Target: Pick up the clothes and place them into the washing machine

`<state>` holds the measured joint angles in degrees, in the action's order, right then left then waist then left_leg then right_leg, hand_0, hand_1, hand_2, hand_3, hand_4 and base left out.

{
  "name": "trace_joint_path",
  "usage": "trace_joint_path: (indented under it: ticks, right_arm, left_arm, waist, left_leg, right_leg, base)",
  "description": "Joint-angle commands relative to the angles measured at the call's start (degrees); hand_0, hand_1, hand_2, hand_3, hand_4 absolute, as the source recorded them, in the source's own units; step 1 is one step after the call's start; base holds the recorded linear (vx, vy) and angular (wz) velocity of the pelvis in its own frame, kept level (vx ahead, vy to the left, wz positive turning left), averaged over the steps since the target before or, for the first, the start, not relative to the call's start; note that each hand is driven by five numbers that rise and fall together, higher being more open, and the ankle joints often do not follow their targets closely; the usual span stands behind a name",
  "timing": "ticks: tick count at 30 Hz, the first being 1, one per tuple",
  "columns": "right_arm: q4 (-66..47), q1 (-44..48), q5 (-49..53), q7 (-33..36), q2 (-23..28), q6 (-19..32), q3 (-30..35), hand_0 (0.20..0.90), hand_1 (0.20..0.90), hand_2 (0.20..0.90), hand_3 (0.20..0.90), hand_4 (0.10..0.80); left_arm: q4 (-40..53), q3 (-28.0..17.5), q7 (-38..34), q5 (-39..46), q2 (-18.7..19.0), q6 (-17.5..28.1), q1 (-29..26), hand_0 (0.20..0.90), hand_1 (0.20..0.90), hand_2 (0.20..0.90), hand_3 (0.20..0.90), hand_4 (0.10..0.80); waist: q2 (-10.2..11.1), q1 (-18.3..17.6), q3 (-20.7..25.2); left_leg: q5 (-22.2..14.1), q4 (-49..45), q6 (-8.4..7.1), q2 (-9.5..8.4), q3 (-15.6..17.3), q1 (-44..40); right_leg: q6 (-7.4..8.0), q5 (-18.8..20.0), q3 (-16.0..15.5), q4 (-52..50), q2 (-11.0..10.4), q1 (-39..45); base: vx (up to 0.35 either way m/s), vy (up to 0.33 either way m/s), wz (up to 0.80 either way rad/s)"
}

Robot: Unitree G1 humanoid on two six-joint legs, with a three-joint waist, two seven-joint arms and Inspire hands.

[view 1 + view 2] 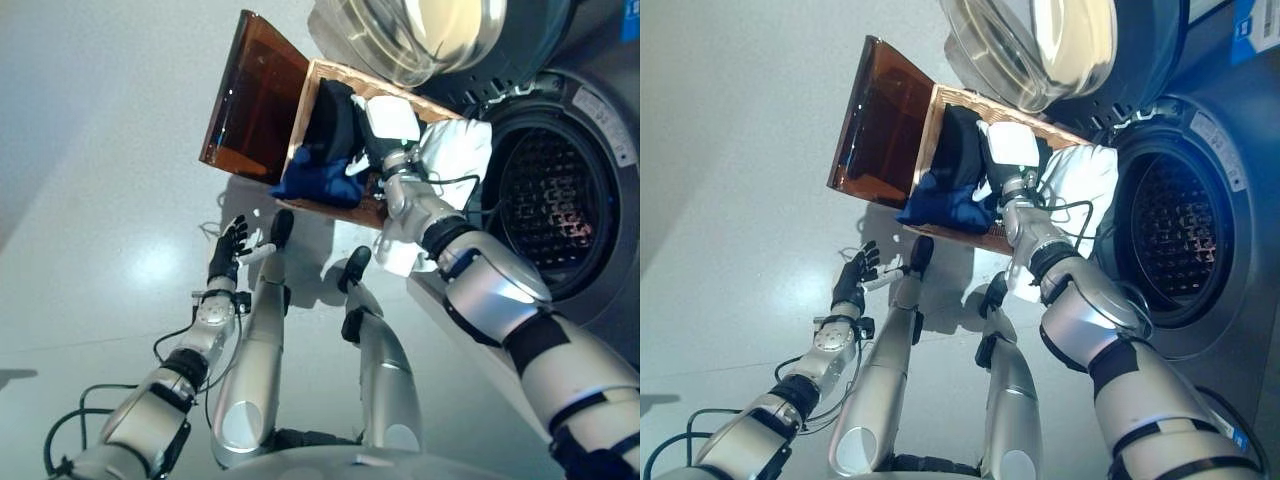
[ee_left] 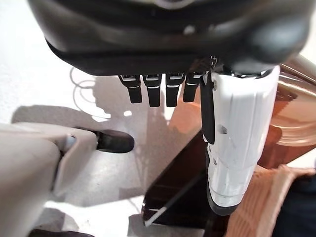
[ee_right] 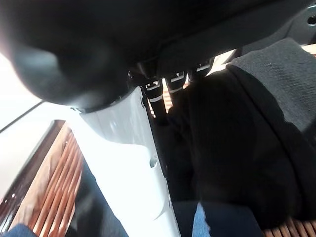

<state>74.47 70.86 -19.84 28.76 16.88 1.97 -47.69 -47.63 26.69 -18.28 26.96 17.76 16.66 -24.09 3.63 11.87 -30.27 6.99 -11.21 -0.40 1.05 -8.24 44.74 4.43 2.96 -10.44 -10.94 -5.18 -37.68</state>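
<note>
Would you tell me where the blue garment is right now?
The blue garment lies in the wicker basket beside the black clothes, just left of the right hand, near the washing machine.

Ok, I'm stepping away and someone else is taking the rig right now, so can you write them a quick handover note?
Right hand: reached into the basket, fingers down among the black garment; whether it has a grip cannot be seen.
Left hand: open and empty, over the floor beside the basket.
Clothes: the black garment and a blue one lie in the basket; a white cloth hangs over the basket's edge next to the washing machine.
Done: the machine's door is open; no clothes visible inside the drum.
Left: lift each garment out and put it in the drum.
</note>
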Motion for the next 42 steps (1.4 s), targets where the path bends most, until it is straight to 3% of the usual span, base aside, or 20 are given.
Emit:
trace_joint_path:
  ticks: [1, 11, 12, 13, 14, 15, 31, 42]
  right_arm:
    - [2.19, 7.29, 1.67, 2.41, 8.60, -0.73, 0.27, 0.900, 0.900, 0.900, 0.900, 0.800]
    - [2.97, 11.34, 3.42, 2.97, 13.28, -0.08, -0.49, 0.900, 0.900, 0.900, 0.900, 0.800]
    - [3.15, 11.53, 3.69, 3.00, 13.61, 0.02, -0.51, 0.752, 0.752, 0.752, 0.752, 0.694]
    - [3.10, 11.75, 3.99, 3.02, 13.83, 0.09, -0.44, 0.549, 0.549, 0.549, 0.549, 0.549]
    - [3.09, 11.93, 4.34, 3.05, 14.05, 0.18, -0.33, 0.422, 0.422, 0.422, 0.422, 0.459]
    - [2.92, 12.43, 4.57, 3.08, 14.15, 0.25, -0.48, 0.200, 0.200, 0.200, 0.200, 0.300]
    - [1.18, 11.49, 5.72, 3.30, 11.61, 1.45, 0.03, 0.200, 0.200, 0.200, 0.200, 0.300]
    - [-2.92, 8.44, 7.43, 3.24, 9.73, 2.52, 2.45, 0.200, 0.200, 0.200, 0.200, 0.300]
  left_arm:
    - [5.13, 3.36, -0.48, -0.15, -0.29, 2.36, 2.14, 0.900, 0.900, 0.900, 0.900, 0.800]
    - [7.63, 4.26, -0.57, -0.01, 0.00, 2.26, 2.22, 0.900, 0.900, 0.900, 0.900, 0.800]
    - [8.08, 4.41, -0.57, -0.01, 0.02, 2.19, 2.10, 0.900, 0.900, 0.900, 0.900, 0.800]
    - [8.58, 4.39, -0.62, -0.05, 0.19, 2.15, 2.14, 0.900, 0.900, 0.900, 0.900, 0.800]
    - [8.75, 4.47, -0.58, 0.00, 0.20, 2.08, 2.08, 0.900, 0.900, 0.900, 0.900, 0.800]
    - [8.38, 4.53, -0.58, 0.01, 0.16, 2.11, 1.99, 0.900, 0.900, 0.900, 0.900, 0.800]
    - [5.72, 4.76, -1.77, -0.11, -0.17, 2.27, 1.21, 0.900, 0.900, 0.900, 0.900, 0.800]
    - [1.43, 4.78, -2.12, 0.09, -1.42, 2.06, -0.13, 0.900, 0.900, 0.900, 0.900, 0.800]
  waist:
    - [-5.59, 1.43, 0.47]
    - [-6.96, 1.48, 0.47]
    - [-7.09, 1.54, 0.47]
    - [-7.18, 1.55, 0.47]
    - [-7.23, 1.56, 0.47]
    - [-7.20, 1.48, 0.47]
    - [-6.28, 0.71, 0.47]
    - [-4.68, -0.47, 0.47]
  left_leg:
    - [3.56, 5.74, -2.44, -0.06, -0.02, 1.18]
    - [3.91, 6.31, -2.61, -0.65, -0.28, 3.40]
    - [4.01, 6.35, -2.64, -0.71, -0.39, 3.70]
    - [4.07, 6.39, -2.65, -0.76, -0.40, 3.85]
    - [4.09, 6.39, -2.65, -0.83, -0.39, 4.05]
    - [4.09, 6.21, -2.65, -0.83, -0.29, 4.32]
    - [3.76, 5.13, -2.59, -0.69, 0.44, 3.62]
    - [2.63, 4.76, -2.24, -0.26, 2.33, -0.91]
  right_leg:
    - [0.62, -7.59, 0.79, -10.13, -2.68, 0.34]
    - [0.56, -8.13, 0.76, -11.05, -3.00, -1.96]
    - [0.54, -8.18, 0.68, -11.12, -2.99, -2.27]
    - [0.54, -8.25, 0.62, -11.22, -3.00, -2.46]
    - [0.51, -8.32, 0.55, -11.28, -3.05, -2.61]
    - [0.46, -8.41, 0.52, -11.63, -3.08, -3.10]
    - [0.25, -8.37, 1.02, -11.74, -2.79, -2.76]
    - [0.67, -6.85, 2.16, -8.32, -2.61, 2.43]
  base:
    - [0.033, -0.006, 0.01]
    - [0.034, -0.010, 0.04]
    - [0.018, -0.007, 0.04]
    - [0.020, -0.004, 0.08]
    - [0.010, 0.010, 0.10]
    - [0.005, 0.009, 0.09]
    - [0.000, 0.000, 0.01]
    - [0.000, 0.007, -0.05]
